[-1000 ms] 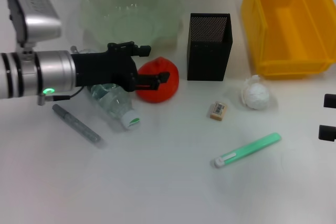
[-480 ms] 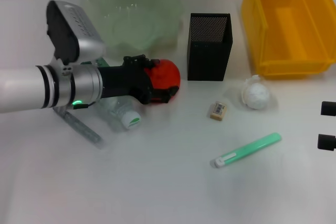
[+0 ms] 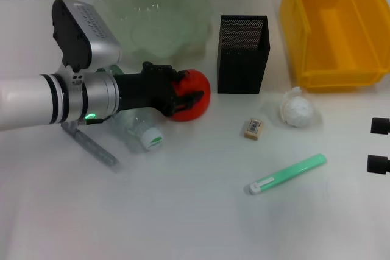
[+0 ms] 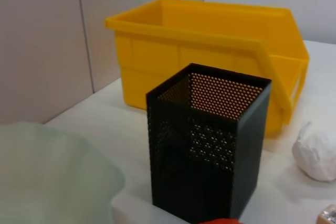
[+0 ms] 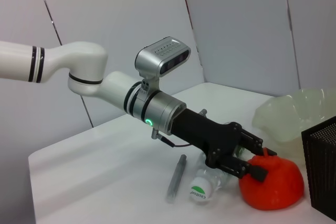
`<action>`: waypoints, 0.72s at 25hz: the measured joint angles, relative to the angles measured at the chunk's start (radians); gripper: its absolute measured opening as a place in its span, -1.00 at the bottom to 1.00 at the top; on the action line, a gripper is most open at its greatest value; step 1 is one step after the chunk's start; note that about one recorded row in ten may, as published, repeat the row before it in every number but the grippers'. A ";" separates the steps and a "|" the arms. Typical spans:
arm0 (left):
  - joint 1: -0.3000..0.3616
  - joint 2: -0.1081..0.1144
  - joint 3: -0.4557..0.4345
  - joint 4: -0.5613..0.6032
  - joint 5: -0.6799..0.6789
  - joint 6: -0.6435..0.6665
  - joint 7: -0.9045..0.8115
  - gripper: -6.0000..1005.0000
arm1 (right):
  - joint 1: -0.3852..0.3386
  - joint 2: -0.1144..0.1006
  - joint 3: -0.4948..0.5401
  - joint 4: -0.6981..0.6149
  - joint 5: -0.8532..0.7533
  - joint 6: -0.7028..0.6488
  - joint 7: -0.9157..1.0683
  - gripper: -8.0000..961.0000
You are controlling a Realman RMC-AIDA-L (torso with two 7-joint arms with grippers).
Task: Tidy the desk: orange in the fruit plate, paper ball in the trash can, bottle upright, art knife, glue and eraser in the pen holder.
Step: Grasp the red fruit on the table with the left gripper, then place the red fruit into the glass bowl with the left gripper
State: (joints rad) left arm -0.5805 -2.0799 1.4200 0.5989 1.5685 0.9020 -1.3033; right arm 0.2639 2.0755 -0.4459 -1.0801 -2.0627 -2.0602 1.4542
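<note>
The red-orange orange (image 3: 198,88) sits on the table in front of the pale-green fruit plate (image 3: 152,13). My left gripper (image 3: 186,86) reaches in from the left, closing, with one finger on each side of the orange's near part; this also shows in the right wrist view (image 5: 254,157). The bottle (image 3: 140,129) lies on its side under the left arm, white cap toward me. The black mesh pen holder (image 3: 244,56) stands right of the orange. The paper ball (image 3: 297,109), the eraser (image 3: 253,128) and a green stick (image 3: 287,173) lie further right. My right gripper (image 3: 379,144) is open at the right edge.
The yellow trash can (image 3: 335,35) stands at the back right. A grey pen-like stick (image 3: 91,145) lies left of the bottle. The left wrist view shows the pen holder (image 4: 210,150), the trash can (image 4: 210,51) and the plate's rim (image 4: 52,171).
The left wrist rolled and the gripper moved right over the orange, which shifted slightly right. In the last half second it hardly moved. The right gripper stayed put.
</note>
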 joint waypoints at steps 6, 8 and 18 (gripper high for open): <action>0.002 0.004 -0.009 -0.006 -0.008 -0.004 -0.005 -0.16 | 0.007 0.000 -0.003 0.002 0.000 0.003 0.002 0.55; 0.004 0.004 -0.015 -0.005 -0.012 0.000 -0.005 -0.24 | 0.008 0.000 -0.003 0.002 0.000 0.004 0.002 0.55; 0.079 0.015 -0.193 0.176 -0.059 0.206 -0.105 -0.64 | 0.009 0.000 0.002 0.002 0.000 0.013 0.006 0.55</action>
State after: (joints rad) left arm -0.5012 -2.0651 1.2274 0.7753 1.5096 1.1081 -1.4087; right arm 0.2731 2.0754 -0.4439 -1.0783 -2.0623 -2.0470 1.4602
